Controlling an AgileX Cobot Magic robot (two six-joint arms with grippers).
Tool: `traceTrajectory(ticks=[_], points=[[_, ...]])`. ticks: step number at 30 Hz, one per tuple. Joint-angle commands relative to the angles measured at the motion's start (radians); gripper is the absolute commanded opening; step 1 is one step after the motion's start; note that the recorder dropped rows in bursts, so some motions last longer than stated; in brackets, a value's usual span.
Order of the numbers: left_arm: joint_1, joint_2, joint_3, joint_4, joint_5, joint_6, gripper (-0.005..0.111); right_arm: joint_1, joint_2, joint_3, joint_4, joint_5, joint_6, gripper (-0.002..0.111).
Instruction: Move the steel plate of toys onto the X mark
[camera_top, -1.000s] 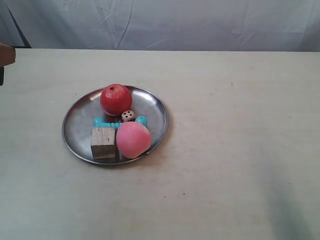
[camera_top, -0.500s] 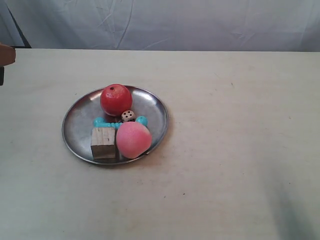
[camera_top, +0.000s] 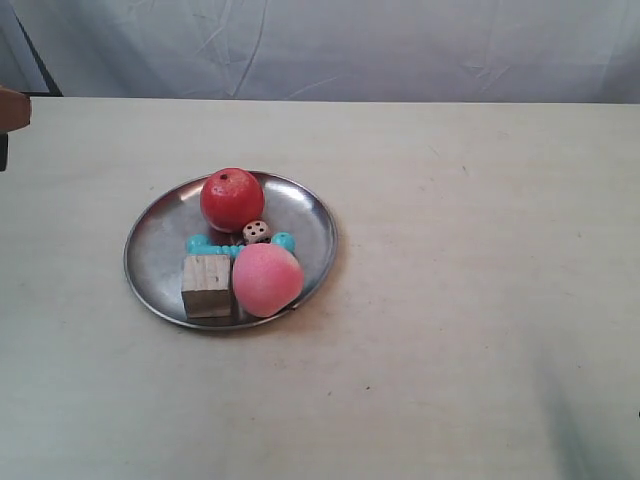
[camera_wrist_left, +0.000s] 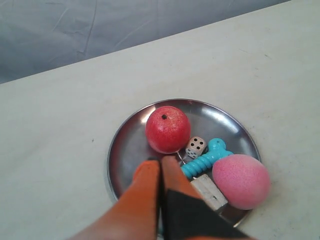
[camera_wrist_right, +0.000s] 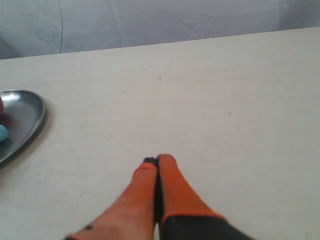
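Cream matte tabletop (camera_top: 450, 300); shiny round steel plate (camera_top: 160, 245); left pincer (camera_wrist_left: 160, 161), right pincer (camera_wrist_right: 156, 161) closed, empty.

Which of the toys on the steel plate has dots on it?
The small white die, lying between the red apple and the pink peach. It alone shows dark dots on pale faces.

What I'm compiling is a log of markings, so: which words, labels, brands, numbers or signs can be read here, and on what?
No words, labels, brands or numbers can be read in any view.
On the die: dark dots only, no digits; too small to count surely.
On the steel plate: no print or stamp visible.
On the table: no drawn sign clear enough to read.
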Motion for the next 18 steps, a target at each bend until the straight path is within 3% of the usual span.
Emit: traceTrajectory(ticks=[1,18], points=[[-0.002,-0.008,0.004,0.001,-0.011,-0.003,0.000,0.005,-0.006,0.004,0.012,0.007,-0.015,0.000],[-0.002,-0.008,0.004,0.001,-0.011,-0.003,0.000,0.005,-0.006,0.004,0.019,0.007,-0.015,0.000]])
